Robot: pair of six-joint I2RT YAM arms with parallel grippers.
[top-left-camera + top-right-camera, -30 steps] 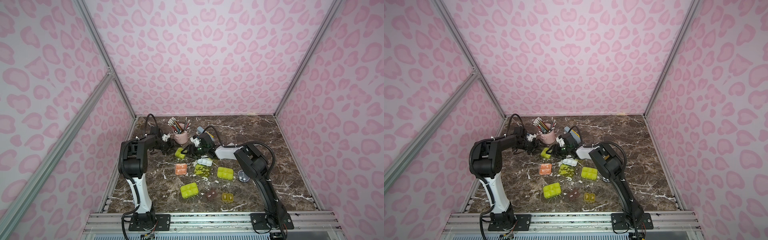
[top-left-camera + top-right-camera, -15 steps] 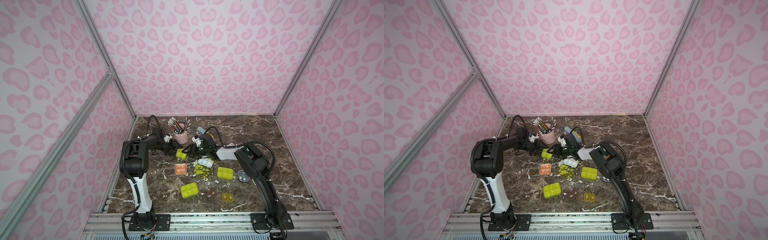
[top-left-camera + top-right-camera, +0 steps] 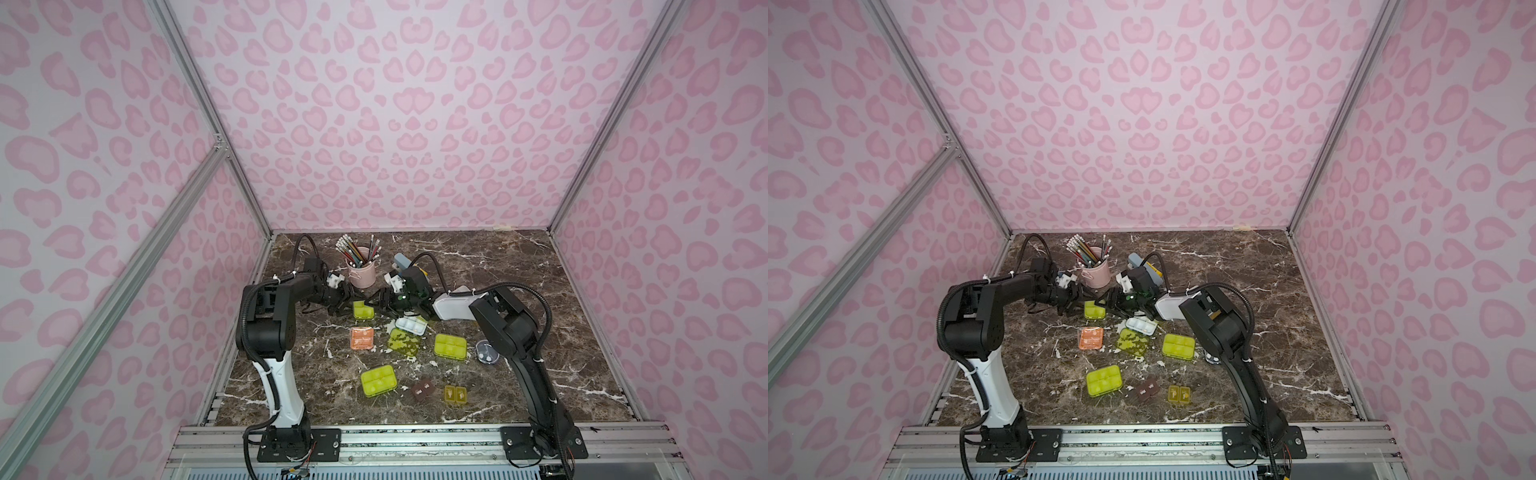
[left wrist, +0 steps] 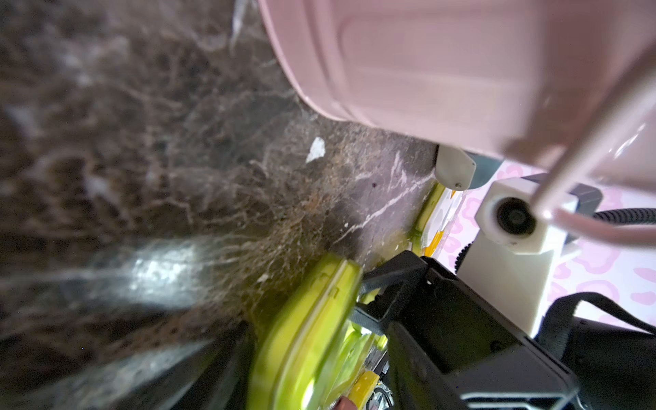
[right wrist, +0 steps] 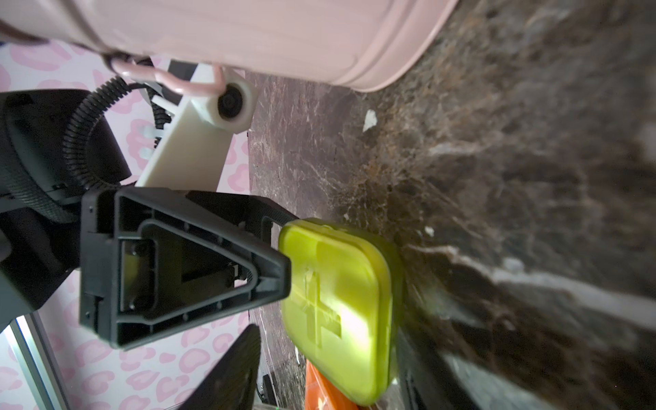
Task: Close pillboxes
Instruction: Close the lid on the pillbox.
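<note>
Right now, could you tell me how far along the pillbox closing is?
Looks done: the front lime pillbox and a second lime pillbox beside the round grey case lie shut. In hand: the left gripper and right gripper meet at the small lime pillbox, lid apparently down. Remaining: the white tray, its lime lid folded open.

Glossy plastic pillbox (image 5: 337, 301), polished marble tabletop (image 3: 498, 270)

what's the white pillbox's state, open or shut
Open: the white pillbox shows bare compartments, its see-through lime lid flat on the table.
</note>
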